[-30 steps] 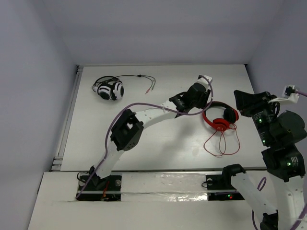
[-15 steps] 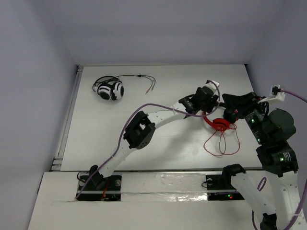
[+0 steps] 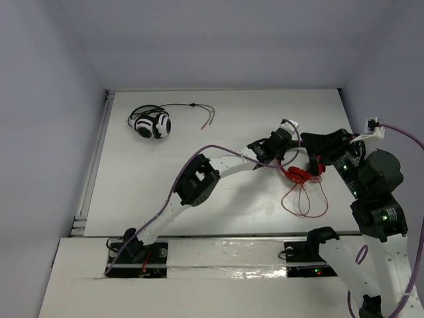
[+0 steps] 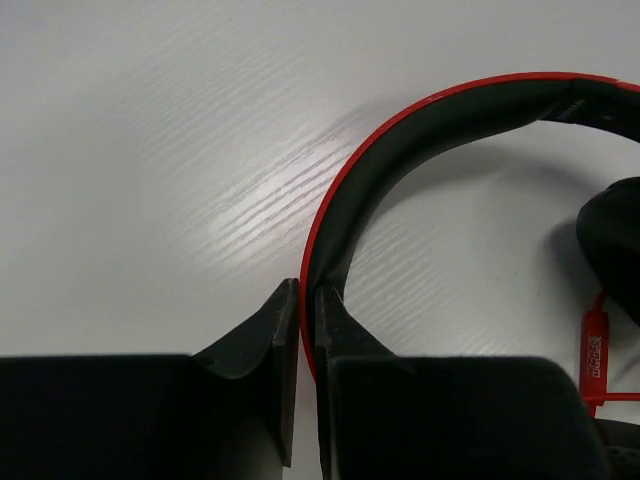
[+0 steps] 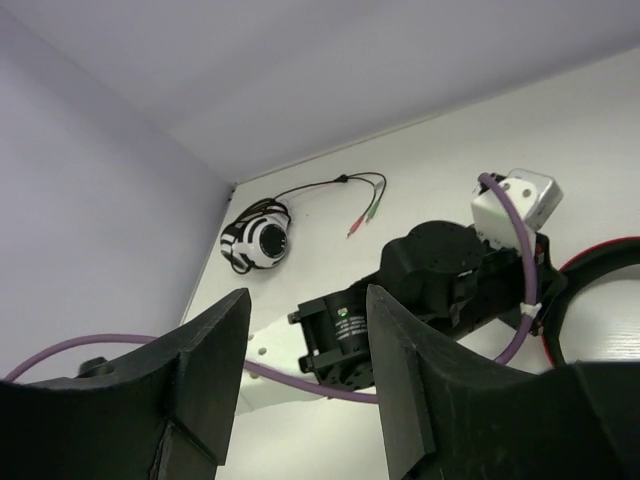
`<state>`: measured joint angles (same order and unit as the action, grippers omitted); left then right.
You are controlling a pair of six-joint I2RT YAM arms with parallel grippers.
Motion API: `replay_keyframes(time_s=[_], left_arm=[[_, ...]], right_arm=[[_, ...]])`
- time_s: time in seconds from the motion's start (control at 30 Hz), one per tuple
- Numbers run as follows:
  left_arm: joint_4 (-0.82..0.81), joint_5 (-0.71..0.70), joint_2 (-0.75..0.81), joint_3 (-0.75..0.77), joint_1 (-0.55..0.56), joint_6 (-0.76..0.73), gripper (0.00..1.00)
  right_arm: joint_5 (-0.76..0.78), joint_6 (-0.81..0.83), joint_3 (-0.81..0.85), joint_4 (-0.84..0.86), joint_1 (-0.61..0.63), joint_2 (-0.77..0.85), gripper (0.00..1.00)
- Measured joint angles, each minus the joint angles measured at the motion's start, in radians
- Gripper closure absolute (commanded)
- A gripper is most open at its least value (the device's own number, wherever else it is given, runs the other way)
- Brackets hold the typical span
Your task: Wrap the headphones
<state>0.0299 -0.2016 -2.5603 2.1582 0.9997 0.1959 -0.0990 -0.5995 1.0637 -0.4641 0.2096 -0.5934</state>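
Left gripper (image 4: 307,292) was down on the headphones (image 3: 297,175), jaws narrowed to a thin slit. The headband (image 4: 420,130) ran its red edge right into that slit, so it looked clamped on the band; the right finger hid the contact itself. Black inner face of the band curved away up and right over the white table (image 4: 150,150). A black ear pad (image 4: 615,240) sat at the right edge of the left wrist view, with a red inline piece of the cable (image 4: 593,345) just below it.

From the top view the left gripper (image 3: 289,159) reached in from the left, and the headphones lay flat on the table (image 3: 232,106), right of centre, between the two arms' ends. Thin red cable (image 3: 305,199) trailed toward the near edge in loose loops, unwrapped, resting on the tabletop.

Right gripper (image 3: 311,156) hung high above the headphones' right side, pointed left. Its wrist view showed the right gripper (image 5: 308,300) with jaws spread wide and nothing between them. That view looked at the left arm's wrist (image 5: 440,270), with a sliver of red headband (image 5: 600,255) at the right edge.

Black-and-white headphones (image 3: 151,124) sat at the far left corner, well apart, their black cable (image 3: 192,106) stretched out to the right.
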Motion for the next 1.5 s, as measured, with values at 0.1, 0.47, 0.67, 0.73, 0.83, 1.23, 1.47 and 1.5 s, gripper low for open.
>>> replay_keyframes(time_s=[0.1,0.47,0.67,0.73,0.83,1.23,1.47,1.5], left_arm=[[-0.079,-0.020,0.090,-0.167,0.003,0.031,1.00],[-0.099,-0.144,0.366,-0.579,0.050,0.168,0.58],[-0.050,-0.146,0.358,-0.539,0.066,0.159,0.46],[-0.031,-0.148,0.335,-0.478,0.066,0.143,0.45],[-0.024,-0.147,0.292,-0.388,0.060,0.113,0.45],[-0.023,-0.092,0.201,-0.278,0.018,0.044,0.48],[-0.096,-0.090,0.218,-0.334,0.019,0.037,0.37],[-0.108,-0.088,0.230,-0.354,0.019,0.038,0.36]], right_arm=[[-0.006,0.000,-0.011,0.002,0.000,0.000,0.45],[-0.038,0.000,-0.040,0.007,0.000,0.011,0.45],[-0.045,0.001,-0.047,0.007,0.000,0.015,0.45],[-0.045,0.001,-0.050,0.008,0.000,0.019,0.45],[-0.049,0.001,-0.051,0.008,0.000,0.020,0.45],[-0.051,0.001,-0.051,0.007,0.000,0.025,0.46],[-0.051,0.001,-0.051,0.008,0.000,0.024,0.46],[-0.052,0.001,-0.052,0.008,0.000,0.024,0.46]])
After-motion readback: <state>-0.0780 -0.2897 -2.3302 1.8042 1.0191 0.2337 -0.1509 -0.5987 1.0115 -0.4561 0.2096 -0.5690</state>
